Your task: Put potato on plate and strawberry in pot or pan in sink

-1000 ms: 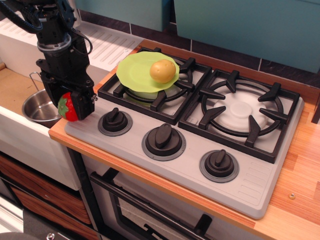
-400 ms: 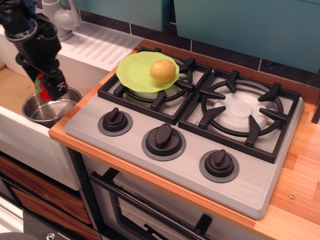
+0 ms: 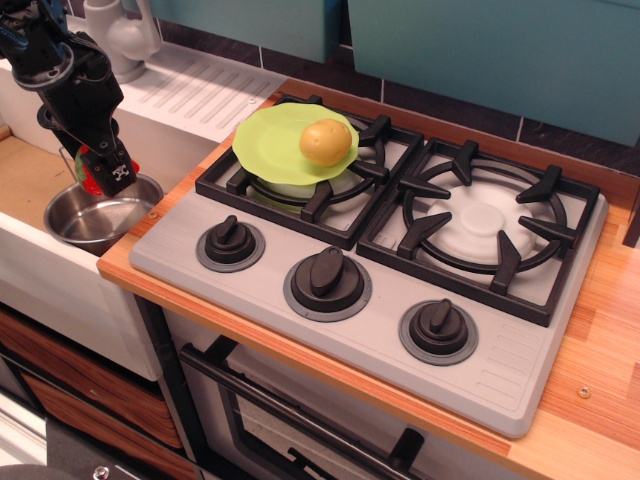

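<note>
The yellowish-tan potato (image 3: 325, 141) lies on the lime-green plate (image 3: 280, 148), which rests on the left burner grate. My gripper (image 3: 104, 176) hangs over the far rim of the shiny steel pot (image 3: 92, 222) in the sink (image 3: 30, 180). It is shut on the red strawberry (image 3: 93, 178), of which a good part shows on both sides of the black fingers. The strawberry is held just above the pot's inside.
A grey stove top (image 3: 400, 260) with two black burner grates and three knobs fills the middle. The ribbed drainboard (image 3: 200, 90) and grey faucet (image 3: 120, 30) lie behind the sink. The wooden counter edge (image 3: 120, 270) borders the pot.
My gripper carried the strawberry left, from the stove's front corner to over the pot in the sink. In the last half second it moved slightly. The potato and plate have not moved.
</note>
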Robot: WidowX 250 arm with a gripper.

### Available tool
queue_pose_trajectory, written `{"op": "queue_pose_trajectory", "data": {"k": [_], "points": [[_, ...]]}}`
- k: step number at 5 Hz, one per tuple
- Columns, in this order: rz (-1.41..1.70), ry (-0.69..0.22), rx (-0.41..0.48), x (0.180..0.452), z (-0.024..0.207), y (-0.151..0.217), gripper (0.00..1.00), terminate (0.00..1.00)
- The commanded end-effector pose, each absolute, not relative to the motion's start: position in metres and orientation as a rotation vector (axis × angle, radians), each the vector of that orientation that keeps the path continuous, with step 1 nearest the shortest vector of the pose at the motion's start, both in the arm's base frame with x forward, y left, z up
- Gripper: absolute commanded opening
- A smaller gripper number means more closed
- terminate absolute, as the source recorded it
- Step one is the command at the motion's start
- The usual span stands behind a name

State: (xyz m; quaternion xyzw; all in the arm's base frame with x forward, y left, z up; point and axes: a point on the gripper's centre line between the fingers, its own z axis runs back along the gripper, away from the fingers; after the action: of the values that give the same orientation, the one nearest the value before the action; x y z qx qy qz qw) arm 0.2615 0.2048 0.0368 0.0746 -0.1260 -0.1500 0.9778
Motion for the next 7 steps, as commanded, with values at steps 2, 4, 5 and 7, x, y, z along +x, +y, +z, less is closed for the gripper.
{"op": "queue_pose_trajectory", "data": {"k": [2,4,5,7], "points": [[-0.324,-0.280,0.203,0.275,0.048,0.222,0.00,0.00],[-0.329,-0.289,0.181,0.267,0.045,0.216,1.00,0.00],[-0.323,-0.281,0.178,0.265,0.046,0.212,1.00,0.00],[-0.315,-0.271,0.175,0.259,0.049,0.205,1.00,0.00]]}}
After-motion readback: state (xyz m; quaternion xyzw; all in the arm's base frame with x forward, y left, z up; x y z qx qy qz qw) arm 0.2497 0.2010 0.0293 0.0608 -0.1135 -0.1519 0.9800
